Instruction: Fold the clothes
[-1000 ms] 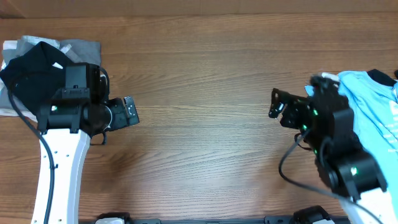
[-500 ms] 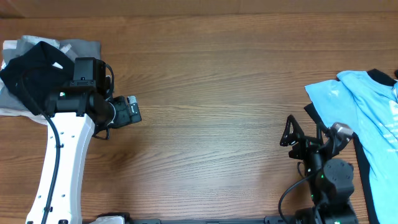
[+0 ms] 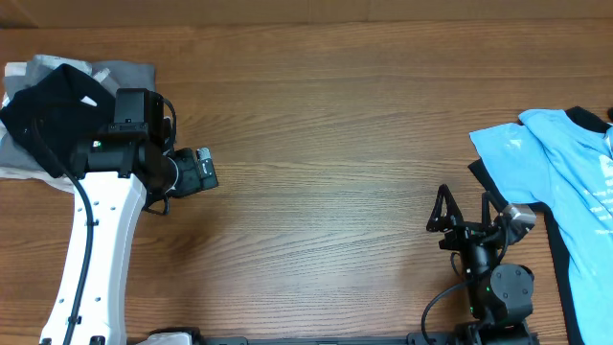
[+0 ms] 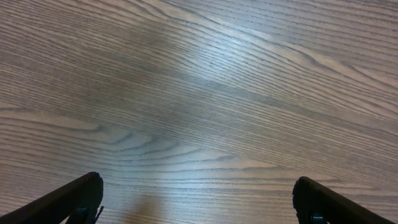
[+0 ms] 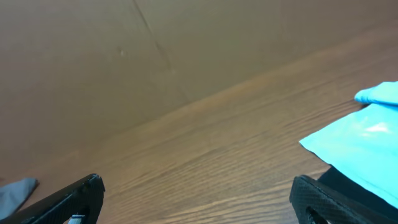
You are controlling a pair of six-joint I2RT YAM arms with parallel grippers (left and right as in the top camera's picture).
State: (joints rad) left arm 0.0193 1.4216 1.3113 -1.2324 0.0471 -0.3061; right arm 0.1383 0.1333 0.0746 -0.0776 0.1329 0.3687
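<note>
Wooden table (image 3: pixel 316 115) with a blue shirt (image 3: pixel 565 163) at right, a black shirt (image 3: pixel 48 115) far left. Both left gripper (image 4: pixel 196 193) and right gripper (image 5: pixel 196 190) gape empty. Cloth looks soft and light; pinch a corner.

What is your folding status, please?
Left hand open, right hand open, both empty. Black shirt bunched far left; blue shirt far right, unfolded. Nothing in the way.

White L arm (image 3: pixel 93 264), blk cables (image 3: pixel 81 206), blk R end effector (image 3: pixel 464 195)

Robotics lab setup, wood-grain table (image 3: pixel 316 125), white cabled arm (image 3: pixel 91 249), plain brown wall (image 5: pixel 93 50)
</note>
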